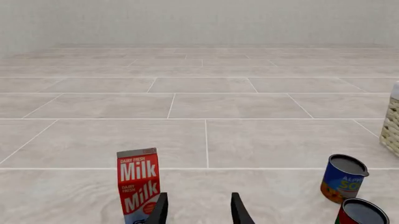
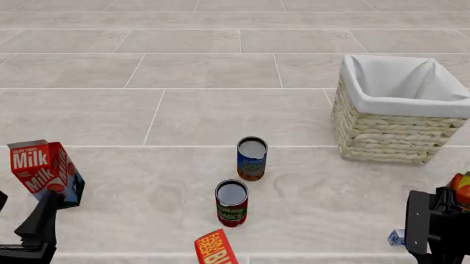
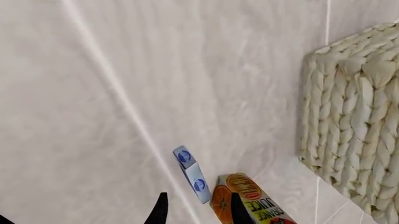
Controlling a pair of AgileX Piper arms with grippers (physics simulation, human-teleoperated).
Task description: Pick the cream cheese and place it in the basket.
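The cream cheese, a small pale blue-white box with blue oval logos, stands on edge on the floor. It sits just ahead of my open, empty right gripper. In the front view only a corner of the cream cheese shows beside the right gripper. The wicker basket with white lining stands at the far right; its woven wall also shows in the right wrist view. My left gripper is open and empty at the near left, beside a milk carton.
An orange juice carton lies right next to the cream cheese. Two cans stand mid-floor. A red-orange box is at the near edge. The milk carton stands at the left.
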